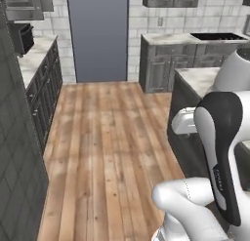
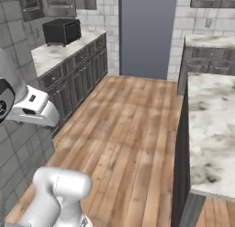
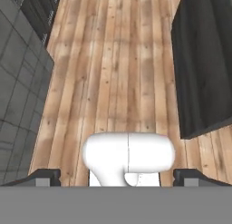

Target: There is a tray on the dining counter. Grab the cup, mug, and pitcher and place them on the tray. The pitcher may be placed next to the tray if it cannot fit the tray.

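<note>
My gripper [image 3: 122, 177] points down at the wooden floor, its two dark fingertips [image 3: 45, 177] spread wide apart and holding nothing: it is open. The white hand [image 1: 184, 122] hangs over the floor beside the dark side of the island. That island's veined marble top, the dining counter [image 2: 209, 125], runs along the right, and the stretch in view is bare. Its far corner [image 1: 200, 79] shows behind the arm. The tray, cup, mug and pitcher are out of view.
A grey tiled wall [image 1: 14, 162] stands close on the left. A marble worktop with dark cabinets [image 2: 69, 51] carries a black boxy appliance [image 2: 62, 31]. Open wooden floor [image 1: 107, 137] stretches ahead to a grey door panel [image 1: 97, 35]. A cooktop [image 1: 217, 36] sits on the back counter.
</note>
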